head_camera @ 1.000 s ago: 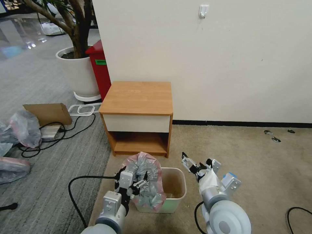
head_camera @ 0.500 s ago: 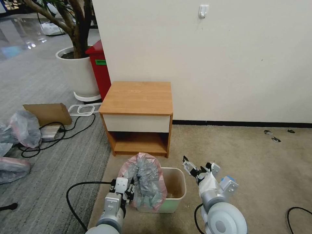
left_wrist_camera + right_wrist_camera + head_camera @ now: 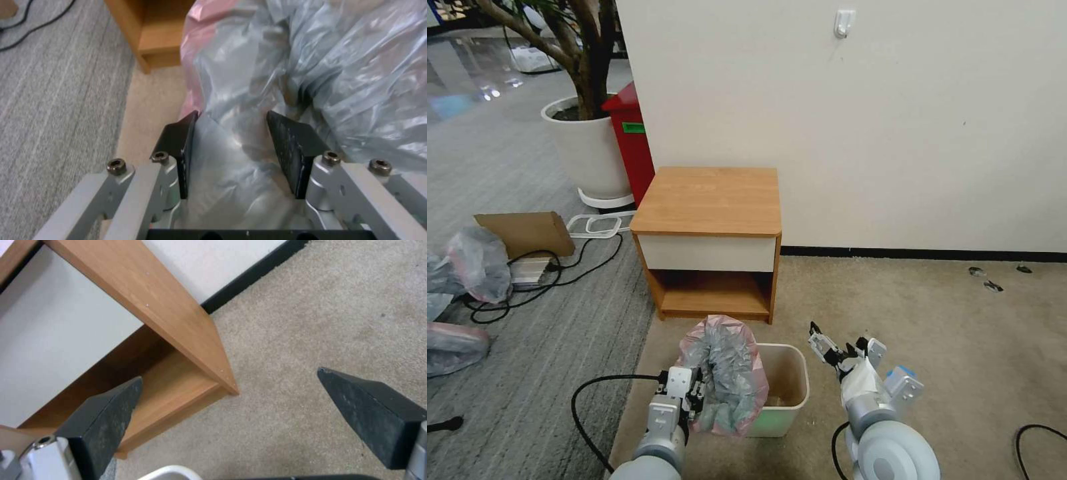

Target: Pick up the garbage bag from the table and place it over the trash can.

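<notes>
Left gripper (image 3: 696,393): low at the trash can's left side, fingers (image 3: 180,146) parted with grey film lying between them, not clamped.
Garbage bag (image 3: 724,373): crumpled, pink-edged, draped over the left half of the trash can, rising above its rim.
Trash can (image 3: 790,387): on the beige carpet just before the table (image 3: 710,200); its right half is uncovered.
Right gripper (image 3: 844,343): beside the trash can's right side, fingers (image 3: 104,421) spread wide, holding nothing.

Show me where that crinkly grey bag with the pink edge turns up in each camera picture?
Head view: the garbage bag is low and centre-left, draped over the trash can's left side.
Left wrist view: it lies ahead of the left gripper.
Right wrist view: not seen.
Shared landmark: the table.
</notes>
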`<state>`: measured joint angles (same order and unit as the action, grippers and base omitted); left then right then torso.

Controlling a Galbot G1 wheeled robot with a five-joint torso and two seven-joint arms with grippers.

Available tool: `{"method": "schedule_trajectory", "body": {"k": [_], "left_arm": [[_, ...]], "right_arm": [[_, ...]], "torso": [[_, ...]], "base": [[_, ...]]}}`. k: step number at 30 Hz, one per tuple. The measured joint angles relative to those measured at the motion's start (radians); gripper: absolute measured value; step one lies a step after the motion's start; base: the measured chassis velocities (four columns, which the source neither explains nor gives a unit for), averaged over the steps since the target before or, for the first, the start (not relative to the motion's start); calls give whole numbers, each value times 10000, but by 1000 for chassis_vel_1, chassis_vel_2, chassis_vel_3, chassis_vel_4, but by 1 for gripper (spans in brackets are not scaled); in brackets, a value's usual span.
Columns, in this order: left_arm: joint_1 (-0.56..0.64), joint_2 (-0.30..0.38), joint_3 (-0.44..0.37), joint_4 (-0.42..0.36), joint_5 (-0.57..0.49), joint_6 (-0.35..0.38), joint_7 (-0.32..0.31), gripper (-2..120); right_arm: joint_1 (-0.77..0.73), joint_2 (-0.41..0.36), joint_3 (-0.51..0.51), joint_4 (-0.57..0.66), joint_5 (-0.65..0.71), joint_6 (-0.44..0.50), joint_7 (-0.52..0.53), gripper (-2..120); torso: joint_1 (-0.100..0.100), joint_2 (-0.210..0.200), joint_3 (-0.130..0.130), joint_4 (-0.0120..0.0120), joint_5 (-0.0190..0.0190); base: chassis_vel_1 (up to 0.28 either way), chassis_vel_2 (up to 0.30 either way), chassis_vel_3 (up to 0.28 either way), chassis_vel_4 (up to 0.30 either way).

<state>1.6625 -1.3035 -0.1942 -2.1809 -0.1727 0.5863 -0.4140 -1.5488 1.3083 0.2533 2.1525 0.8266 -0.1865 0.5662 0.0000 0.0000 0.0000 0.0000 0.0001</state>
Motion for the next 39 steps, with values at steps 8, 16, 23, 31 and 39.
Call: {"method": "schedule_trajectory", "body": {"k": [8,16,23,31,39], "left_arm": [[-124,-151,92,311,-296,88,-296,42],[-177,-184,151,467,-318,49,-318,30],[-101,-156,172,360,-203,-452,-316,9],[-10,-62,93,46,-69,-1680,-153,5],[106,17,38,-520,9,-2223,295,5]], "right_arm": [[-21,24,-71,-94,-221,77,-59,100],[-78,44,-71,-77,-453,116,-251,100],[-622,-265,347,434,-1463,-825,-2809,100],[-1012,-783,292,1187,-1573,-2911,-5334,100],[-67,-251,-608,476,-1430,-3094,-5298,100]], "torso": [[0,0,0,0,0],[0,0,0,0,0],[0,0,0,-1,-4],[0,0,0,-1,0],[0,0,0,0,-1]], "base": [[0,0,0,0],[0,0,0,0],[0,0,0,0],[0,0,0,0],[0,0,0,0]]}}
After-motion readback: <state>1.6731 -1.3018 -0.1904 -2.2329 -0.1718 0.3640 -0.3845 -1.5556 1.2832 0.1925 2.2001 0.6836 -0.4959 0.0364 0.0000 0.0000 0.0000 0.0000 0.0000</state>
